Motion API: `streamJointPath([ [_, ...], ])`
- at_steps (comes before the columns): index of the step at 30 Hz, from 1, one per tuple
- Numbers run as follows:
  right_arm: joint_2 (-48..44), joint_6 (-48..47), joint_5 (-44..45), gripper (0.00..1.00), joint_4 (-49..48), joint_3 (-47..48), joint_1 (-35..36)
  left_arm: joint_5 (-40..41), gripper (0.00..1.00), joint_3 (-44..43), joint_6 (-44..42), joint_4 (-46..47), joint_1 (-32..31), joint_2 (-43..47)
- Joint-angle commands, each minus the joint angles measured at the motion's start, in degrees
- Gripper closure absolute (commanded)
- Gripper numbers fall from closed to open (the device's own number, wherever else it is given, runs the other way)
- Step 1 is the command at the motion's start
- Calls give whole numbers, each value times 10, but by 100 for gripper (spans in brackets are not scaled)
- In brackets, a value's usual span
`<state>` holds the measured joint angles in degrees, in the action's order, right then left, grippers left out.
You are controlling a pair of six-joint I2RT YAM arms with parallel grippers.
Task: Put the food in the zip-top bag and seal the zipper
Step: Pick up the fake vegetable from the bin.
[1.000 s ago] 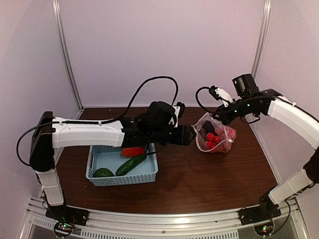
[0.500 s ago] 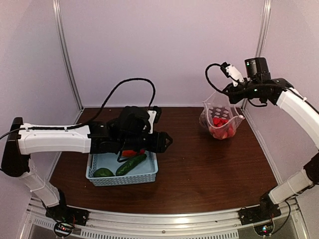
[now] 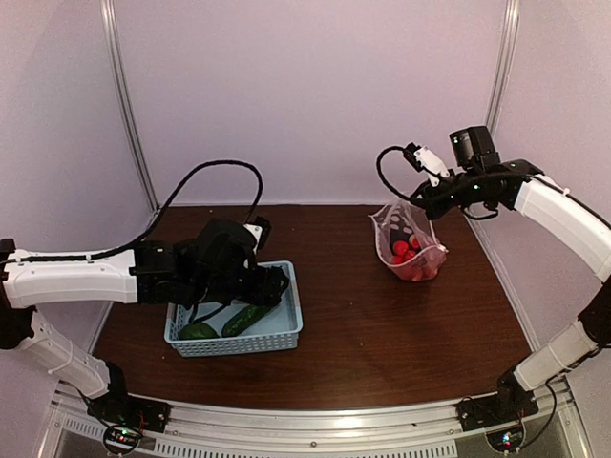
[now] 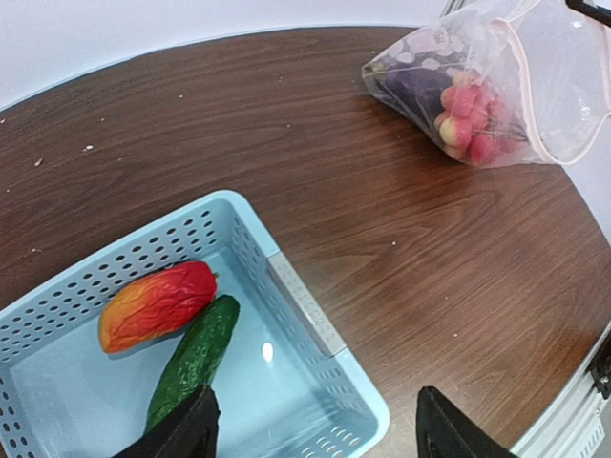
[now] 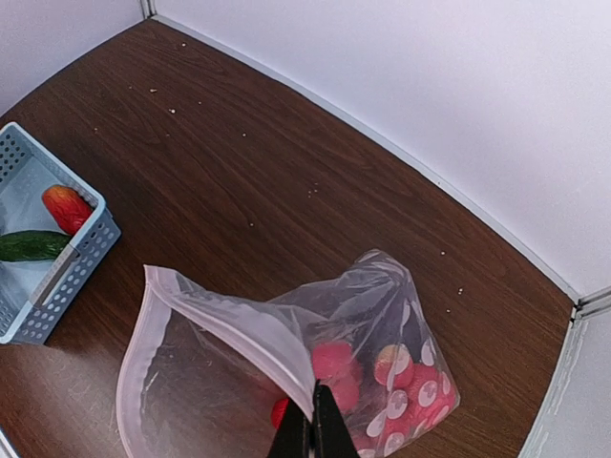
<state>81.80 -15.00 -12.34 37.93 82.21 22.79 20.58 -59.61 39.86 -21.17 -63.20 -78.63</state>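
Observation:
The zip-top bag (image 3: 410,250) hangs over the back right of the table, mouth open toward the left. It holds red tomatoes (image 5: 334,367) and a dark eggplant (image 4: 410,86). My right gripper (image 5: 312,431) is shut on the bag's mouth edge by the pale zipper strip (image 5: 239,324) and holds that edge up. My left gripper (image 4: 315,439) is open and empty above the basket's right end. The red pepper (image 4: 158,303) and green cucumber (image 4: 196,358) lie in the basket. A small dark green piece (image 3: 198,331) lies beside them. In the top view my left arm hides the pepper.
The light-blue perforated basket (image 3: 286,332) stands at the front left of the brown table, and its rim (image 4: 305,305) is under my left wrist. White walls and metal posts close in the back and sides.
My left arm has drawn back from the bag to above the basket. My right gripper raised the bag, then lowered it a little, still holding its edge.

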Motion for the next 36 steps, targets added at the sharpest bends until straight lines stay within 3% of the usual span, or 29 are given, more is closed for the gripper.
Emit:
streamJointPath([
  [1,-6,1,-97,100,-5,-25,11,53,25,7,9,-63,10,14],
  [9,-24,-19,-107,100,-64,-134,92,51,24,15,15,-113,35,14],
  [19,-44,-32,-107,100,-97,-206,112,41,23,-23,15,-157,38,-30],
  [30,-60,-23,-98,100,-147,-253,114,-51,18,-5,-12,-162,86,-81],
  [36,-55,-21,-106,100,-141,-253,114,-140,27,3,-113,-135,119,-94],
])
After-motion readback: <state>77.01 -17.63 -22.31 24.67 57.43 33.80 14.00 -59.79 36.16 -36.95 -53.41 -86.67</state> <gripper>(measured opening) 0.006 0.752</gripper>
